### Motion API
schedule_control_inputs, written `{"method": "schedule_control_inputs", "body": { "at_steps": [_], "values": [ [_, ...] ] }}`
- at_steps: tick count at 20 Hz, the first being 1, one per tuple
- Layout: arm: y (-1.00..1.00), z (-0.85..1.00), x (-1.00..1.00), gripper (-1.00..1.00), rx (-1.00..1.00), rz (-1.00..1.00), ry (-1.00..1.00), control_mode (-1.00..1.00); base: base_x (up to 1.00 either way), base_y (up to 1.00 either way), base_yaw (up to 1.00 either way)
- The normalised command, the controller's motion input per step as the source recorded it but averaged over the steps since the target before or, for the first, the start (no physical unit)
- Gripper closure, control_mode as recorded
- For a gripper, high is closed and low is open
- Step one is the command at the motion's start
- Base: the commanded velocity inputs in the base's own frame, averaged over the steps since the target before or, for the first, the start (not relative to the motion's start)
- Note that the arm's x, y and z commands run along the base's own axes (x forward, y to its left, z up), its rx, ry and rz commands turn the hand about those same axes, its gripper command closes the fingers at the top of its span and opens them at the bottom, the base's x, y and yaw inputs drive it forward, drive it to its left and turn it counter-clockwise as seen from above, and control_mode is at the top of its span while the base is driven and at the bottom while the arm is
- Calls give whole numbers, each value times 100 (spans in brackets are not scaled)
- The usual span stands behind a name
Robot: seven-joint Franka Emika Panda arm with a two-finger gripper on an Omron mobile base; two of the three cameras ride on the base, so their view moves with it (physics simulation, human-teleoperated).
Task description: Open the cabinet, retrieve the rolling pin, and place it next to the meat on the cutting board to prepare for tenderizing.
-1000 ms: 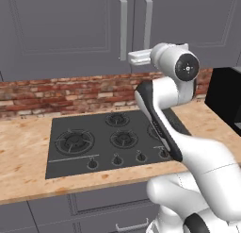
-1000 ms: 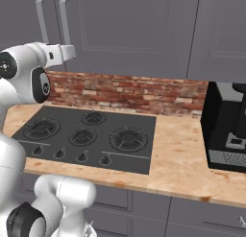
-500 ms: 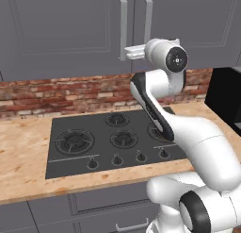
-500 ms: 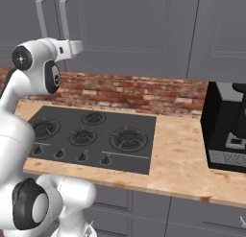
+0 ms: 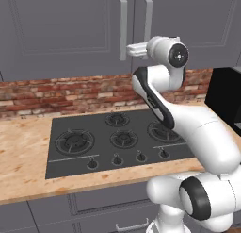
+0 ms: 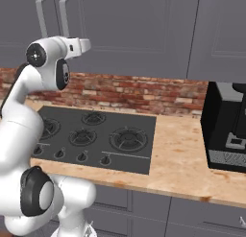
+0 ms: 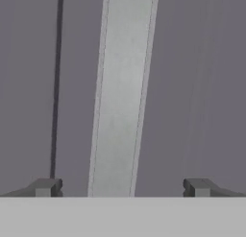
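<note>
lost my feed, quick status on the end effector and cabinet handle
End effector open, fingertips either side of the silver handle. Cabinet door shut. Nothing in the way.

The cabinet [image 5: 70, 29] is a grey upper wall unit above the brick backsplash, with recessed-panel doors that sit shut and flush. Two long silver bar handles [image 5: 123, 28] stand upright side by side at the seam between the doors. In the hand view one handle [image 7: 122, 97] runs top to bottom, slightly tilted, beside the dark door seam.
</note>
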Motion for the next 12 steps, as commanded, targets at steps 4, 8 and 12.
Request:
{"method": "schedule_control_inputs", "body": {
  "at_steps": [4, 8, 12],
  "values": [
    [-10, 0, 26, -100, 0, 1, 0, -100, 0, 0, 0],
    [0, 0, 40, 100, 0, 0, 3, -100, 0, 0, 0],
    [0, -1, 34, 100, 0, 0, 6, -100, 0, 0, 0]
  ]
}}
